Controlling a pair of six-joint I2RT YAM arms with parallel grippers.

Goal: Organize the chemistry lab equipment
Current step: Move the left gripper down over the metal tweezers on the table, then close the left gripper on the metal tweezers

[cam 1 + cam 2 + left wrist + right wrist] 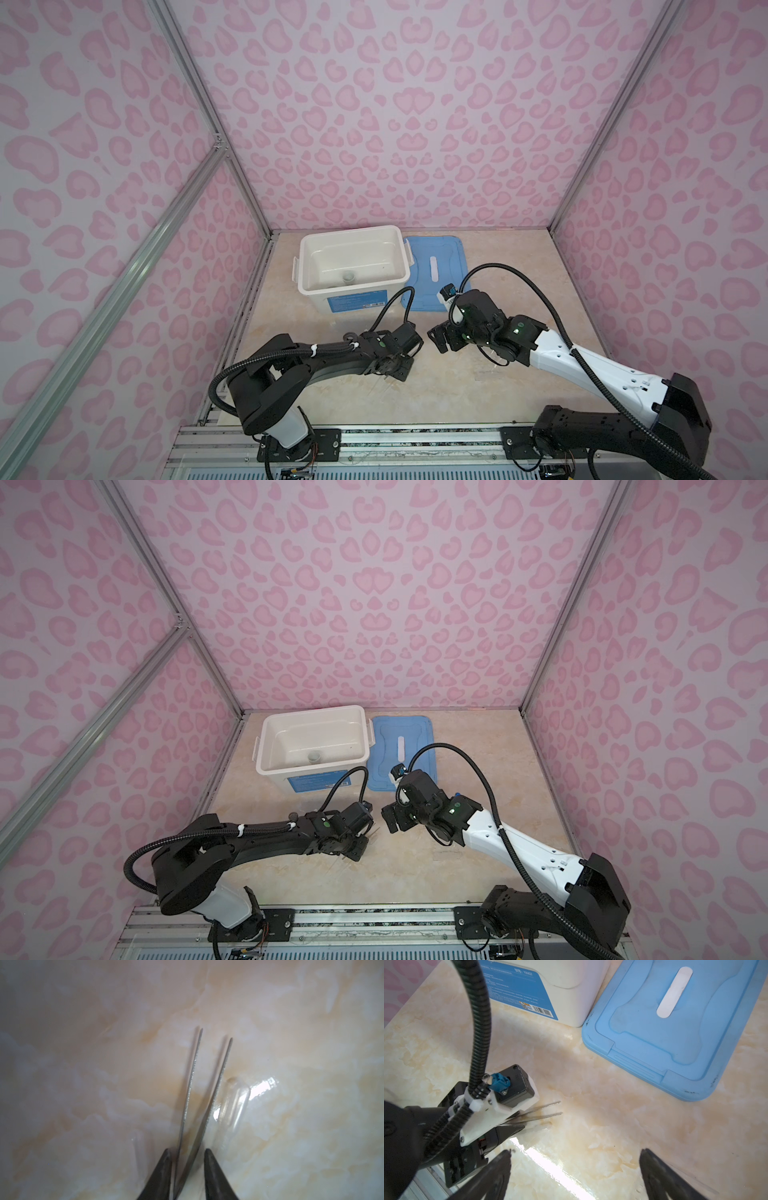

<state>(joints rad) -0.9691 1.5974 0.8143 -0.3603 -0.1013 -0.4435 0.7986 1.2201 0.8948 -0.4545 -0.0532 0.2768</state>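
Observation:
My left gripper (188, 1151) is closing on the metal tweezers (198, 1136), whose two prongs splay out past the fingertips just above the marble tabletop. The right wrist view shows the tweezers (546, 1115) jutting from that gripper. A clear dropper (234, 1103) lies on the table beside the prongs. A small clear beaker sits in the bottom of the white bin (309, 286). My right gripper (576, 1151) stands open and empty, facing the left gripper (395, 368) across a short gap in both top views. Other clear tube-like glassware lies on the table.
The white bin (266, 766) stands at the back left of the table with its blue lid (415, 729) flat beside it. The right arm's wrist (478, 316) overlaps the lid's near corner. Pink patterned walls close in three sides.

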